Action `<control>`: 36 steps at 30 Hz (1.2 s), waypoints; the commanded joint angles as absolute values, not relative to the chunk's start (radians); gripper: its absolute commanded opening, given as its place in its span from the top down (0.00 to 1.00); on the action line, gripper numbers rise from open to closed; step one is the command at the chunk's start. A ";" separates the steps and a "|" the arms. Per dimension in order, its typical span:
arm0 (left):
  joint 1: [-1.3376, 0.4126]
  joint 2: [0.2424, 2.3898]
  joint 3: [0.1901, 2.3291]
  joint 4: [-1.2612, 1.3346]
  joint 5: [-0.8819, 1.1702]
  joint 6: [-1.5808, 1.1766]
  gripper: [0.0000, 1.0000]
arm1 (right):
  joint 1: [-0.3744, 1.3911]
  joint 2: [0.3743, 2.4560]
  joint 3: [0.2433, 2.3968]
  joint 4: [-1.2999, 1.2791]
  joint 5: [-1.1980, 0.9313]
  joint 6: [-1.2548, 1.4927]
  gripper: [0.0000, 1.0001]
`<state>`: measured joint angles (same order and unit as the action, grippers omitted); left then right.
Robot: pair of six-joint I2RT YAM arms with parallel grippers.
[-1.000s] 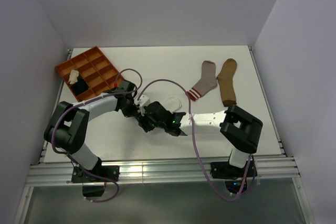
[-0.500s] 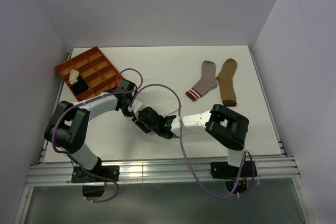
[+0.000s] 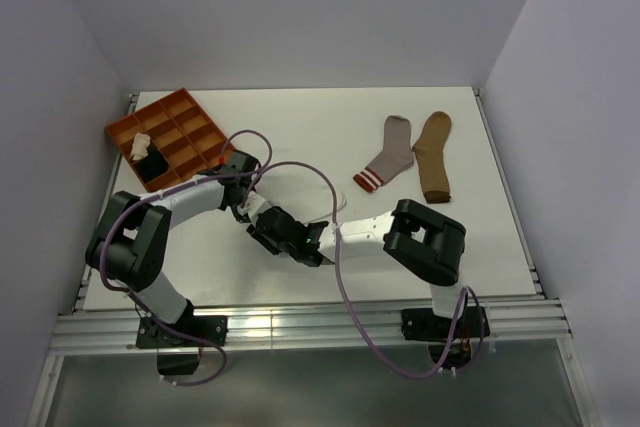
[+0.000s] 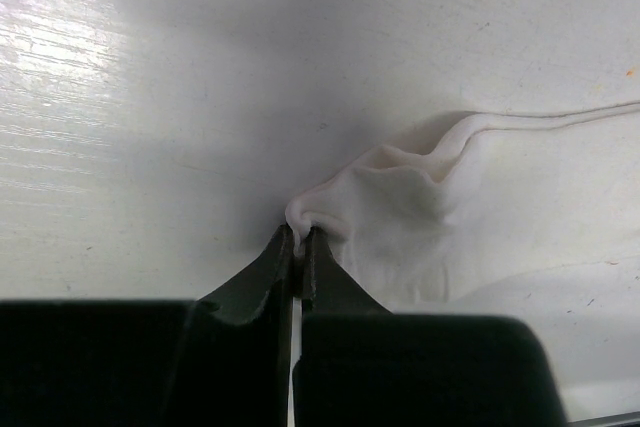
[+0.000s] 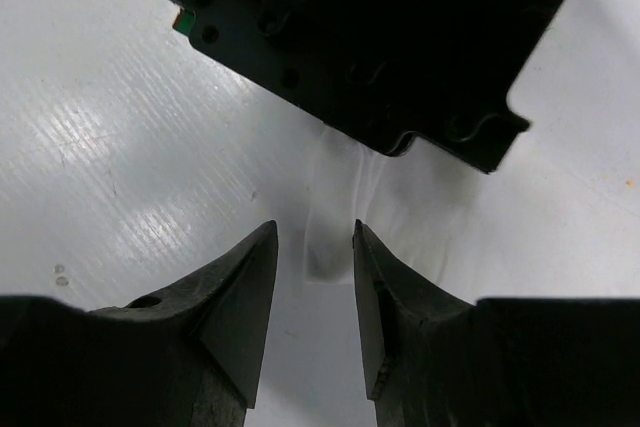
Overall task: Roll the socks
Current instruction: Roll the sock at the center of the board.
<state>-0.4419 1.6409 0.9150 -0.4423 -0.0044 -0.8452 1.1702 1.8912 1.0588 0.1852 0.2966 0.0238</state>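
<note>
In the left wrist view my left gripper (image 4: 298, 235) is shut on a pinched fold at the edge of the white sock (image 4: 440, 217), which lies rumpled on the table to the right of the fingers. In the right wrist view my right gripper (image 5: 315, 229) is open, its jaws either side of a narrow end of the same white sock (image 5: 335, 237), just below the left gripper's black body (image 5: 380, 37). From above, the two grippers meet at the table's middle left, left gripper (image 3: 252, 209) and right gripper (image 3: 266, 231). A grey sock with a red-striped cuff (image 3: 388, 155) and a tan sock (image 3: 433, 157) lie flat at the right.
An orange compartment tray (image 3: 185, 112) stands at the far left with a cream roll (image 3: 140, 144) and a black roll (image 3: 153, 164) in its compartments. Purple cables (image 3: 300, 169) arch over the middle. The right arm's elbow (image 3: 425, 237) sits high above its base.
The right arm has swung left, bringing its gripper up against the left gripper, and its jaws have narrowed a little. The left gripper has kept its hold in place.
</note>
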 commanded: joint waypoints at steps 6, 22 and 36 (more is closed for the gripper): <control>-0.442 1.669 0.913 -0.495 -0.014 -0.811 0.99 | 1.183 1.963 1.097 0.160 0.331 0.017 0.61; -0.439 1.568 0.848 -0.439 -0.037 -0.886 0.73 | 1.106 1.934 1.031 0.089 0.224 0.175 1.00; -0.394 1.330 0.692 -0.262 -0.022 -1.048 0.30 | 0.787 1.927 0.874 0.325 -0.545 0.559 1.00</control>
